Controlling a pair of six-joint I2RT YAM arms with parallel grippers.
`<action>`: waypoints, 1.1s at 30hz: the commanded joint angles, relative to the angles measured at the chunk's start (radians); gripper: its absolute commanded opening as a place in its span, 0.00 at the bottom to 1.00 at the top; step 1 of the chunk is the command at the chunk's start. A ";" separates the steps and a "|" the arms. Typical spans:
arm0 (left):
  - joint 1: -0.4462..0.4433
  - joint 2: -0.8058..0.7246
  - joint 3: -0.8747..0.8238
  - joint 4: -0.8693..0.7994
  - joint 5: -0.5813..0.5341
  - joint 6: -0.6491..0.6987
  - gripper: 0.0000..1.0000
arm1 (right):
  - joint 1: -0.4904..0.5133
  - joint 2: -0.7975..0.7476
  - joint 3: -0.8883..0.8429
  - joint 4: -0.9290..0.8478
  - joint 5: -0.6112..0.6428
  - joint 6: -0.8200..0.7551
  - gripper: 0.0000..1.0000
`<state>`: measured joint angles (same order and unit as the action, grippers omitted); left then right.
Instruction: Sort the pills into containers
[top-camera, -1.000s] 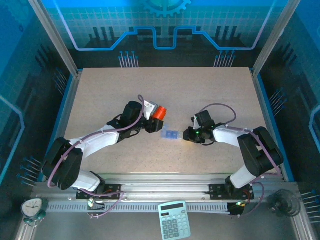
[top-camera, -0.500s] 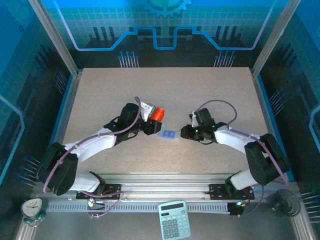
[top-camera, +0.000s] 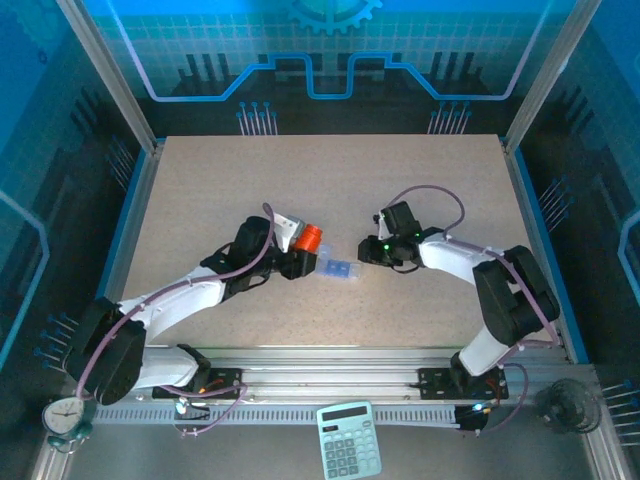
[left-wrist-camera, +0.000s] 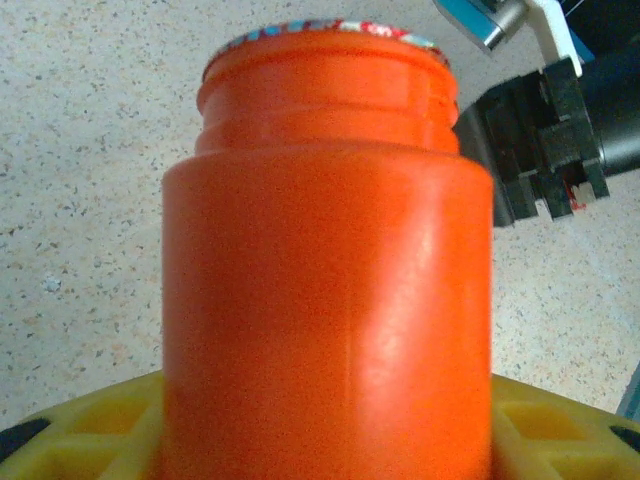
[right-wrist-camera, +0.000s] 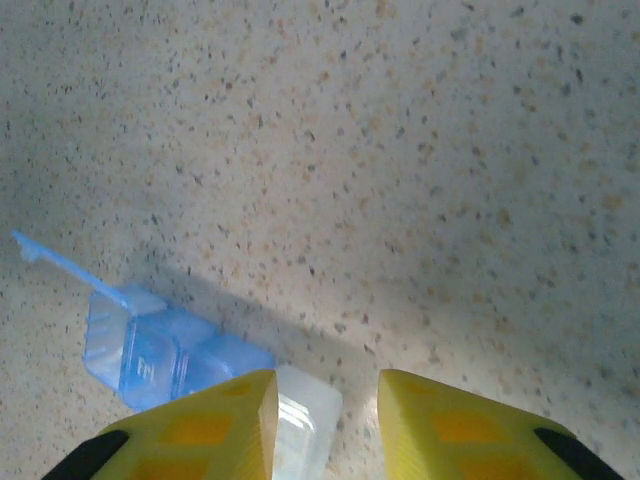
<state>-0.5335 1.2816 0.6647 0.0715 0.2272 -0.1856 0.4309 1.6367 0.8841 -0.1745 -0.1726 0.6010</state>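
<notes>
A small translucent blue pill box (top-camera: 340, 269) lies flat mid-table, its containers in a row and one lid flipped up (right-wrist-camera: 70, 268). My left gripper (top-camera: 298, 252) is shut on an orange bottle (top-camera: 310, 238), just left of the box. The bottle (left-wrist-camera: 330, 280) stands large between the yellow fingers (left-wrist-camera: 90, 430). My right gripper (top-camera: 368, 254) is just right of the box, low over the table. Its yellow fingers (right-wrist-camera: 215, 425) stand apart, open, with the box's clear end partly between them. The box's clear end (right-wrist-camera: 305, 420) lies against the left finger. The pills are out of view.
A metal rail (top-camera: 330, 362) runs along the near edge. A calculator (top-camera: 349, 438) and a small clock (top-camera: 65, 415) sit below it. Blue walls and frame posts (top-camera: 110, 75) ring the table. The right arm's black wrist (left-wrist-camera: 545, 140) is close to the bottle.
The left gripper has carried the bottle slightly down and left. The right gripper has shifted up and left, away from the box's end. The pill box has stayed put.
</notes>
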 joint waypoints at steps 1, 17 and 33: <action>-0.005 -0.028 -0.011 -0.001 -0.014 -0.008 0.13 | -0.008 0.049 0.051 -0.007 -0.013 -0.007 0.32; -0.005 0.003 0.005 0.013 -0.006 -0.005 0.13 | 0.012 0.072 0.001 0.027 -0.071 -0.001 0.30; -0.005 0.033 0.022 0.020 0.004 -0.006 0.13 | 0.047 0.041 -0.030 0.024 -0.091 0.006 0.30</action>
<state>-0.5335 1.3045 0.6628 0.0723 0.2211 -0.1856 0.4667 1.7096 0.8639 -0.1417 -0.2489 0.6018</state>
